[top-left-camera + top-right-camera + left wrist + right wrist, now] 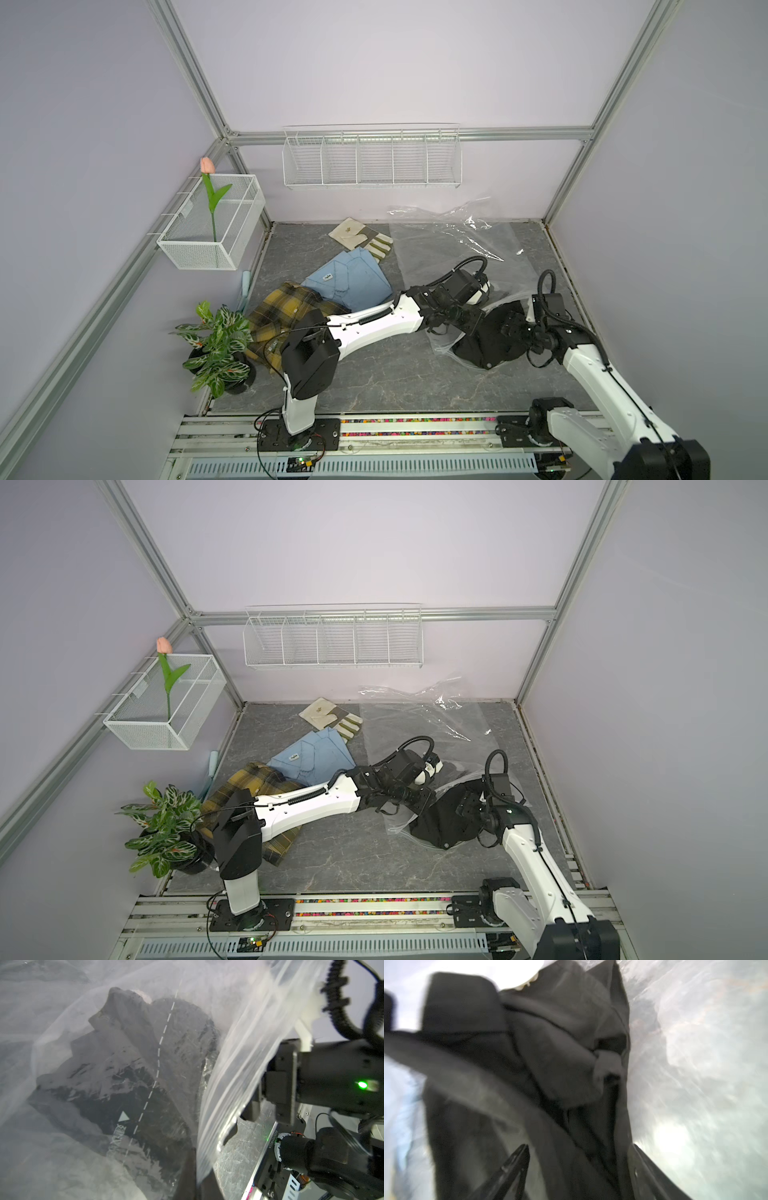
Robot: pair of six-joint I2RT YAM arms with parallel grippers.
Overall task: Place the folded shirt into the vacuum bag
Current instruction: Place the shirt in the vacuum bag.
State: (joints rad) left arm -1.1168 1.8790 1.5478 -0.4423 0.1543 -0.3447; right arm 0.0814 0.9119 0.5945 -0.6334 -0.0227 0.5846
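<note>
In both top views the black shirt [490,340] lies at four o'clock on the grey marbled table [374,386]. It sits inside the mouth of the vacuum bag [449,245], which runs off toward one o'clock. I judge it partway in, with pushing it deeper and sealing left to do. The walls [374,83] are lilac, a wire rack [370,166] hangs at twelve and a blue shirt [349,278] lies at ten.

Left wrist view: my left gripper [190,1165] is pinched tight on the bag's lifted film, and the shirt shows through it.

Right wrist view: my right gripper [579,1145] has its jaws apart, with cloth loose between them.

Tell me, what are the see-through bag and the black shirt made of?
The vacuum bag looks like thin clear plastic: glossy, crinkly, the floor shows through. The black shirt looks like soft matte cloth, maybe cotton: it folds with stitched seams.
</note>
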